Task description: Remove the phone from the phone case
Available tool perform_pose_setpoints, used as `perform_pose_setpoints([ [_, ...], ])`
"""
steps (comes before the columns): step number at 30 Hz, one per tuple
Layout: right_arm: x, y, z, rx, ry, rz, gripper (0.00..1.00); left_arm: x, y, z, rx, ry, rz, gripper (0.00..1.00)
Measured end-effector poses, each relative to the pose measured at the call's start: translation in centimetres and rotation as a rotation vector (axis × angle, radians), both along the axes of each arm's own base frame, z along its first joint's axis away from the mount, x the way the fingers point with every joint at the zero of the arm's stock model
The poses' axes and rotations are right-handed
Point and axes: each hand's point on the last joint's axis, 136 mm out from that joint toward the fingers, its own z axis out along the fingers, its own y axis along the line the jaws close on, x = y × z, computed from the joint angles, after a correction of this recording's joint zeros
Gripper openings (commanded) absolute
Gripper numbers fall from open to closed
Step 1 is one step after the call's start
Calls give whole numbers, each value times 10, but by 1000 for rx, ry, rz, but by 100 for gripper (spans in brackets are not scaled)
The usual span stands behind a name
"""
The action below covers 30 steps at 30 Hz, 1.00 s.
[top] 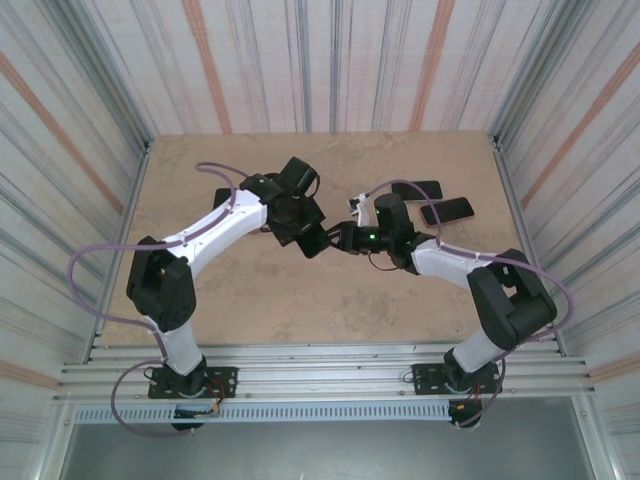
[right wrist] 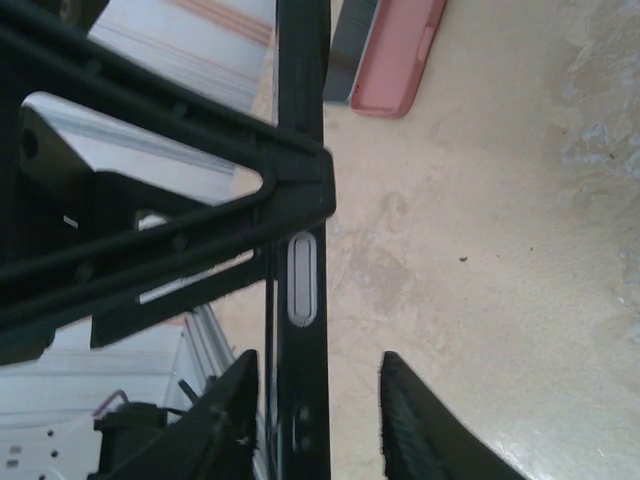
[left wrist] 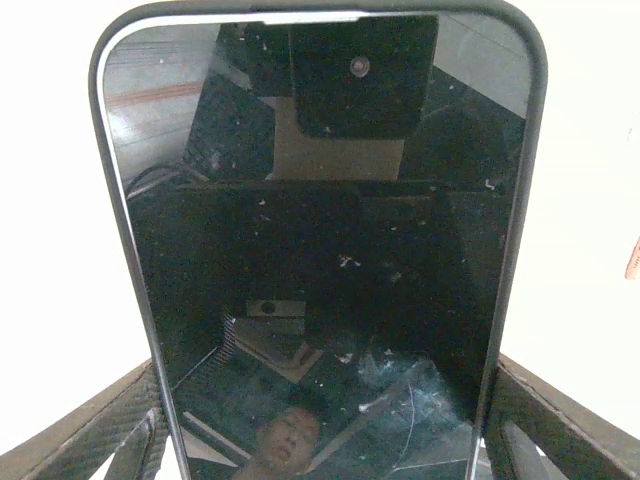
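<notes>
So, starting at my own tips: my left gripper (left wrist: 322, 420) is spread wide and clamped across the phone case (left wrist: 535, 150) near its bottom end, one carbon-weave finger on each long edge. The whole thing hangs in the air over the middle of the table (right wrist: 480, 250). My right gripper (right wrist: 318, 370) is only partway open and straddles the same case edge-on. The left finger sits just beside the rim, the right one has a clear gap, so no grip there yet.

Handling guess: the phone (left wrist: 320, 250) is a stiff, flat slab with some heft and a glass front. It's glossy enough to mirror everything, dusty, and I think there are hairline cracks near the bottom, so squeezing the screen face is a bad idea. The case looks like matte dark rubbery plastic with rounded corners, so it's grippy and probably bendy at the lip. I'd peel at a corner of the rim rather than the long side, where the side button (right wrist: 301, 280) sits.

Further out, a pink slab (right wrist: 400, 55) lies flat on the far side of the mottled beige tabletop. In the top view, two dark phones (top: 420, 188) rest far right, well apart from me.
</notes>
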Motion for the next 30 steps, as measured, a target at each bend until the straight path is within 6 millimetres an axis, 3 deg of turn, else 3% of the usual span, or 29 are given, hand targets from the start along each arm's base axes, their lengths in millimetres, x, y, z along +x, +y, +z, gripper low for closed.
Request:
perform_pose_setpoints([
  [6,5,4,3,24,12,-7,10,2,-4,2,-16,-9,-11,71],
  [8,5,5,6,39,20,-5,3,2,-5,3,-21,-11,-14,77],
  [11,7,4,9,50,27,-12,2,4,-7,5,-30,-24,-21,92],
  [14,8,3,8,54,45,-25,0,7,-11,12,-54,-49,-32,98],
  [22,21,-10,15,92,88,-93,0,17,-8,47,-162,-167,-34,98],
  [30,36,-27,54,206,77,-180,0,41,2,52,-290,-266,-14,92],
])
